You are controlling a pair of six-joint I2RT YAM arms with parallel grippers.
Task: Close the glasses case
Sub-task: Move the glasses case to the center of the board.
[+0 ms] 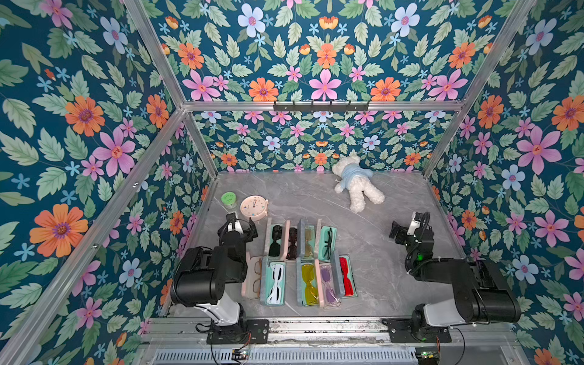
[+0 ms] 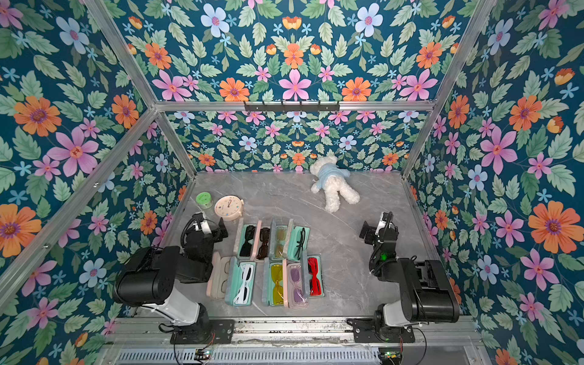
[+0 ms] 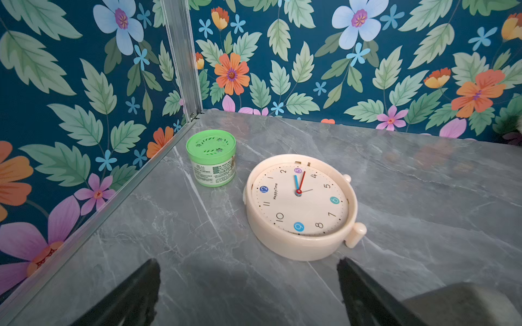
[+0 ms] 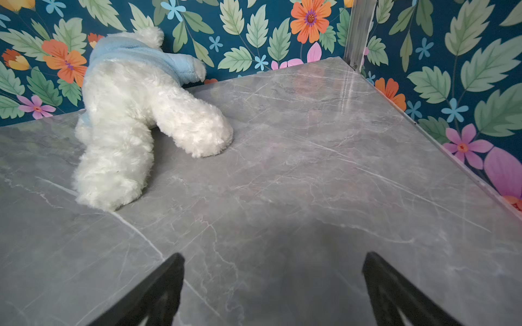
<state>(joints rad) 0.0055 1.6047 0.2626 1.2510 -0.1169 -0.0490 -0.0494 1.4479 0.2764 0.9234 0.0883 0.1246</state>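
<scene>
Nine open rectangular glasses cases lie in two rows in the near middle of the grey marble-patterned tabletop (image 1: pixel 379 252), each with its lid raised along one long side and one pair of glasses inside. The far row has four:
- a teal case with black sunglasses (image 1: pixel 275 241)
- a pink case with dark brown sunglasses (image 1: pixel 291 243)
- a grey-and-teal case with amber glasses (image 1: pixel 308 241)
- a mint case with thin black-framed glasses (image 1: pixel 328 241)

The near row has five:
- a pink case with brown-rimmed clear glasses (image 1: pixel 254 278)
- a teal case with white sunglasses (image 1: pixel 275 282)
- a grey-and-teal case with yellow glasses (image 1: pixel 309 284)
- a pink case with purple glasses (image 1: pixel 329 286)
- a grey-and-teal case with red glasses (image 1: pixel 347 276)

The cases in each row sit close side by side.

The left gripper (image 3: pixel 248 265) hangs just beside the far row's left end, jaws spread wide and holding nothing. Just beyond it one round cream alarm clock (image 3: pixel 299 203) lies face up, with one small green-lidded jar (image 3: pixel 211 158) beside it near the left wall.

The right gripper (image 4: pixel 273 255) hovers over bare table well to the right of the cases, its jaws likewise wide apart and empty. One white plush bear in a light blue top (image 4: pixel 127 113) lies face down by the back wall.
</scene>
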